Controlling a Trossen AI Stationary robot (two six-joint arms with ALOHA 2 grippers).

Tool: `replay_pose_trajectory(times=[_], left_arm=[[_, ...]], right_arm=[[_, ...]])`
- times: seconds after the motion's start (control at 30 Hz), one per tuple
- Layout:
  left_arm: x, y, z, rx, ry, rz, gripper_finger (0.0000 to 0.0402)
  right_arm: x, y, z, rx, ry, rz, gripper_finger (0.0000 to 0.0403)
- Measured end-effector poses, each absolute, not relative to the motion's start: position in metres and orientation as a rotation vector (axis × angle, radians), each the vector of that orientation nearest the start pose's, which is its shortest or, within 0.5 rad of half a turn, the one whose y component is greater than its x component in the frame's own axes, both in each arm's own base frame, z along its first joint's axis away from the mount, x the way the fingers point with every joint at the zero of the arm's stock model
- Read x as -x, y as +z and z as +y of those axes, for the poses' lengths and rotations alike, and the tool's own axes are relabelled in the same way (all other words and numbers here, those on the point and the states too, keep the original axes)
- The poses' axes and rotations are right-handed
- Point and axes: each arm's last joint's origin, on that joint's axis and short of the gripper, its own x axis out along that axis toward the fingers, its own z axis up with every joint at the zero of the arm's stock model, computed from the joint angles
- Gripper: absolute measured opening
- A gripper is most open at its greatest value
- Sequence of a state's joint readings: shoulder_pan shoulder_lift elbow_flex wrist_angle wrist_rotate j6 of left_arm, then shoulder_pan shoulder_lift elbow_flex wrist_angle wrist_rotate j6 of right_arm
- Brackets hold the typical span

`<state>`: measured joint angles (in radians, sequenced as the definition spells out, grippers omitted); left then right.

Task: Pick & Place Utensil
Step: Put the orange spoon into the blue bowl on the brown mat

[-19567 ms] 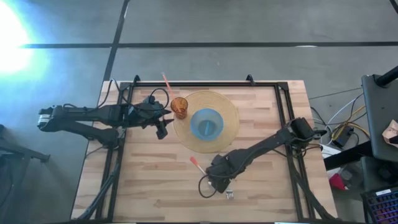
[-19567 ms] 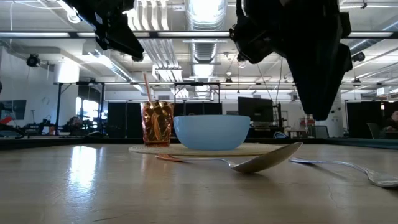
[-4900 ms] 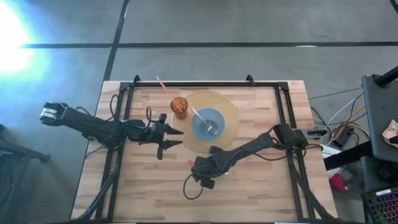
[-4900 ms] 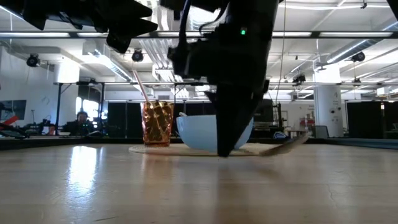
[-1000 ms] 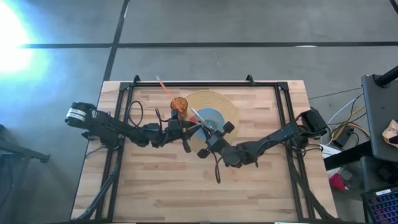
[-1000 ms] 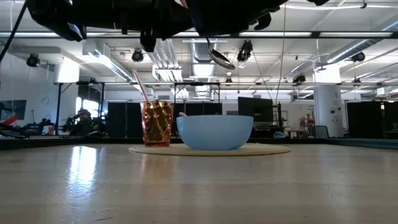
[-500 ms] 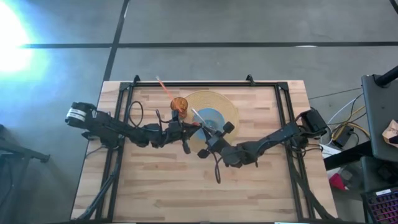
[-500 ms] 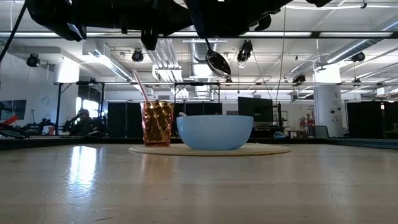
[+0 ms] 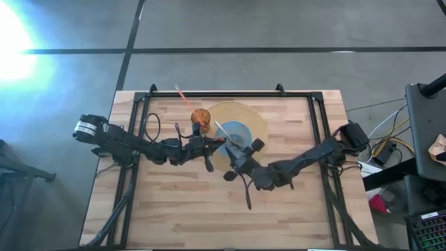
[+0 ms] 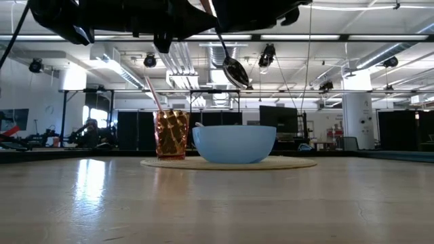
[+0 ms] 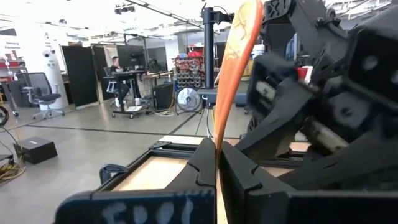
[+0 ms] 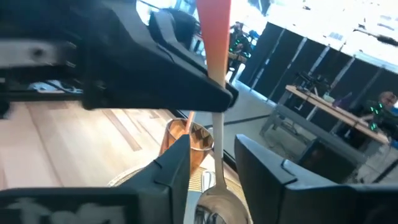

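Note:
A spoon with an orange handle (image 11: 235, 68) and a metal bowl (image 10: 235, 72) hangs in the air above the blue bowl (image 10: 234, 144). My left gripper (image 9: 211, 145) reaches in from the table's left and is shut on the handle. My right gripper (image 9: 240, 156) comes from the right and is open. Its fingers (image 12: 177, 165) stand on either side of the spoon's metal neck (image 12: 216, 149) without touching it. The blue bowl (image 9: 230, 130) rests on a round straw mat (image 9: 244, 111). My left gripper pinches the orange handle near its lower end (image 11: 217, 144) between its two fingers. The fingers come in about level from the table's left and lie across the handle. The spoon is lifted clear and tilted, handle up, its metal bowl hanging below over the blue bowl.
An amber ribbed cup (image 9: 201, 116) with an orange straw (image 9: 182, 93) stands on the mat's left edge, close to my left gripper. A metal fork (image 9: 224, 131) lies in the blue bowl. Bare wood (image 9: 181, 202) shows along the table's near side.
My right gripper has risen and moved in toward the table's middle. The spoon's metal bowl has been lifted from the table to above the blue bowl, while my left gripper has moved in and shut on the handle.

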<state>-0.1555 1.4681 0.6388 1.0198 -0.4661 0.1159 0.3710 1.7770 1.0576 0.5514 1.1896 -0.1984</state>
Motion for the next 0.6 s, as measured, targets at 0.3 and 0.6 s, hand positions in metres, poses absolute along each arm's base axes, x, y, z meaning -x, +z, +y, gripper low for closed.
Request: replay_pose_trajectory(times=[0.3,0.6], left_arm=[[-0.292,0.244,-0.032,-0.114,0.327,-0.127,0.0001],[-0.302,0.250,-0.035,-0.175,0.267,-0.017,0.0000]], right_arm=[[-0.339,0.255,0.123,0.311,-0.723,0.217,0.0148],[-0.318,0.275,0.111,0.197,-0.427,0.315,0.0148]])
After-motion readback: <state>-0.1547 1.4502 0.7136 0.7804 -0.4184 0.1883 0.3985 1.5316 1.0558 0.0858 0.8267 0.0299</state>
